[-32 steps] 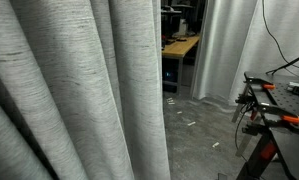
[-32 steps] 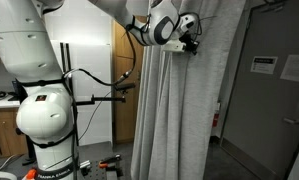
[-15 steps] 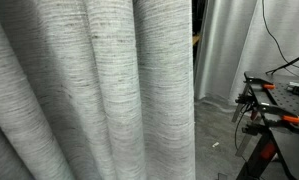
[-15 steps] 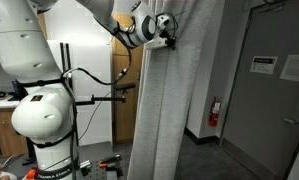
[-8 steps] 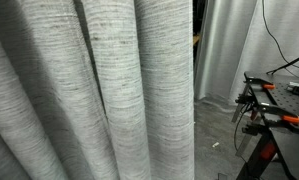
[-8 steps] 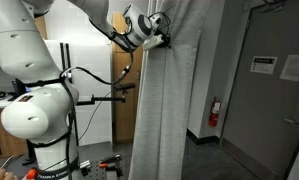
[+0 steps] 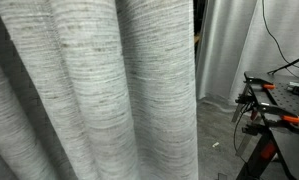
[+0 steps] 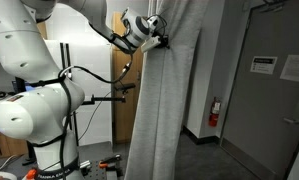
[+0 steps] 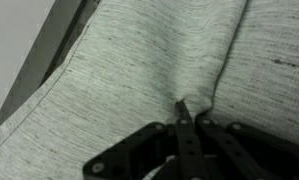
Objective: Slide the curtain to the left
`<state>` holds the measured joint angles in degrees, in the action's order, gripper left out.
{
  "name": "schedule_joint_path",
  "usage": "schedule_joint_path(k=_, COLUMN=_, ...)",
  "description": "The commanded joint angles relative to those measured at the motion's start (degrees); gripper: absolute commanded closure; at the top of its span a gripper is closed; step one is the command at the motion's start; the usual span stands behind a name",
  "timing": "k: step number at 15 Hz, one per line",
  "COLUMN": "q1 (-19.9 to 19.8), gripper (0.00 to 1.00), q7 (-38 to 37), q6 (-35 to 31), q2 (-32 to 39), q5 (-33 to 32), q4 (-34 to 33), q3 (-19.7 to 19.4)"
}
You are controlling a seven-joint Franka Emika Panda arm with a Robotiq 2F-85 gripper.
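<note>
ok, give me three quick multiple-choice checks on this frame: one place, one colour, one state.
1. Where on the curtain is the pincer?
A) high up on its edge
B) at the floor hem
C) clear of it
2. Curtain colour?
A) dark blue
B) light grey
C) red
3. Pincer state?
A) wide open
B) shut on nothing
C) shut on a curtain fold

Answers:
1 A, an exterior view shows it near the top of the frame, on the fabric's edge.
2 B, grey weave in every view.
3 C, the wrist view shows a fold pinched in it.
</note>
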<state>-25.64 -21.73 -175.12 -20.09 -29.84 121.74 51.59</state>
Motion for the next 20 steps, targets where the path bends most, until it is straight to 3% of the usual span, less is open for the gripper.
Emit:
schedule_joint_path(k=1, q1=-6.3, gripper=1.0, q7=-4.4, q6=-0.2, q2=-0.3, q5=-2.3, q4=3.2, q3=9.4)
schedule_joint_path(k=4, q1=-10.1, gripper=1.0, q7=-3.9, q6=1.4, q2=0.0, q5=-0.9, q4=2.2, q3=12.8)
schedule_joint_path(k=10, q1=-9.9, gripper=1.0, q7=-1.3, q6=7.3, q2=3.2, q5=1.0, q4=0.7, q3=11.1)
schedule_joint_path(k=15, q1=-6.1, gripper=1.0, q7=2.2, q6=9.4, q2=5.3, q5=4.8, q4=1.7, q3=3.3)
schedule_joint_path(k=20, q1=0.1, gripper=1.0, q7=10.6, q6=14.7, q2=5.9, q5=13.6, q4=2.3, q3=-6.7)
